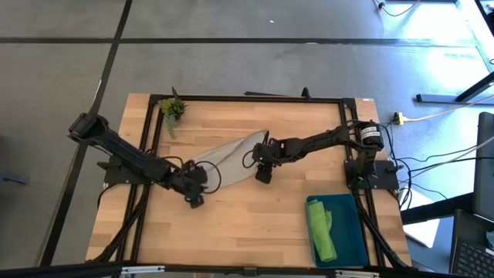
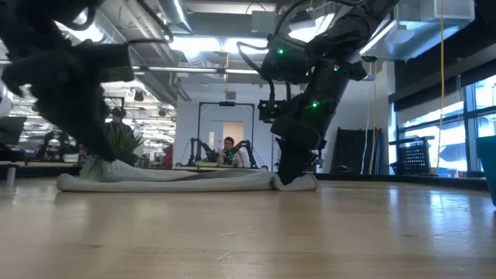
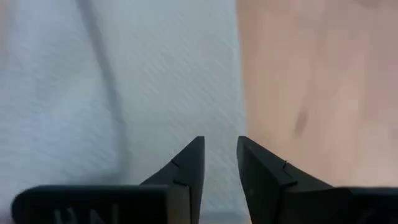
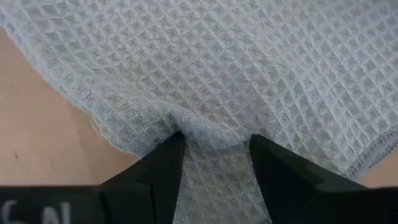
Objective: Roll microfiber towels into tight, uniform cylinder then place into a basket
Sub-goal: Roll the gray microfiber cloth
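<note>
The pale grey-beige towel (image 1: pixel 231 150) lies flat and slantwise on the middle of the wooden table; it also shows in the low view (image 2: pixel 178 180). My right gripper (image 1: pixel 262 161) is part open at its right end (image 4: pixel 214 146). My left gripper (image 1: pixel 197 176) stands at the towel's left end, its fingers a narrow gap apart (image 3: pixel 221 152) over the cloth just inside its edge (image 3: pixel 239 93); I cannot tell whether they touch it. The lime green towel (image 1: pixel 323 230) lies rolled in the dark teal bin (image 1: pixel 355 224) at the near right. My right gripper has a puckered bit of the grey-beige towel (image 4: pixel 211 127) between its two parted fingers, near the towel's right end and close to its edge. The fingers come from above, pointing down. The cloth bunches up between them, while the rest of the towel lies on the table.
A small green plant sprig (image 1: pixel 173 108) lies at the far left corner. A black frame (image 1: pixel 247 98) runs along the table's edges. Bare wood (image 1: pixel 247 224) lies between the towel and the near edge. A person sits far off in the room behind (image 2: pixel 229 151).
</note>
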Robot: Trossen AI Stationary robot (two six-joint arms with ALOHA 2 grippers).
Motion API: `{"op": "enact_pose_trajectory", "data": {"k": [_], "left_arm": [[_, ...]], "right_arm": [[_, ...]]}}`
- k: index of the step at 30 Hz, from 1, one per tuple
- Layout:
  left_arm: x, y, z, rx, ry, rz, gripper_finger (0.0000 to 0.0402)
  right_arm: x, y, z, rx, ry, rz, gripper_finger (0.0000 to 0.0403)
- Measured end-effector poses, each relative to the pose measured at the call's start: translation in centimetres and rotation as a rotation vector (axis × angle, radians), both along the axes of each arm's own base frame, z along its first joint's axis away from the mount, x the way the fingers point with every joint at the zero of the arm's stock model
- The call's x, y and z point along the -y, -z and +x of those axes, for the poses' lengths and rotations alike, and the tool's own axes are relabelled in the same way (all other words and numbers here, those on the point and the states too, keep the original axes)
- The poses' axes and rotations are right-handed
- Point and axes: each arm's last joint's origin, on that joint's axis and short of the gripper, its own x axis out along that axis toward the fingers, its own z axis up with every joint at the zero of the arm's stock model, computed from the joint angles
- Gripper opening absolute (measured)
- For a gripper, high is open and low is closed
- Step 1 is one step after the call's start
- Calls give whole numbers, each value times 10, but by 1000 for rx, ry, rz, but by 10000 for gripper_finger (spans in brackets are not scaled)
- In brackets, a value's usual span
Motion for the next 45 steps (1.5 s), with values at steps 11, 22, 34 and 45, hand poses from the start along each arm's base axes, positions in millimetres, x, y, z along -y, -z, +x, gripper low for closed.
{"op": "enact_pose_trajectory", "data": {"k": [11,22,34,45], "left_arm": [[-22,8,9,-49,-50,112,87],[-44,16,4,-177,-134,196,87],[-64,15,2,-202,-248,344,87],[-59,-7,20,-153,-165,377,87]], "right_arm": [[0,0,0,1,0,2,191],[0,0,0,0,0,4,191],[0,0,0,0,0,5,191],[-4,-32,-2,88,51,14,191]]}}
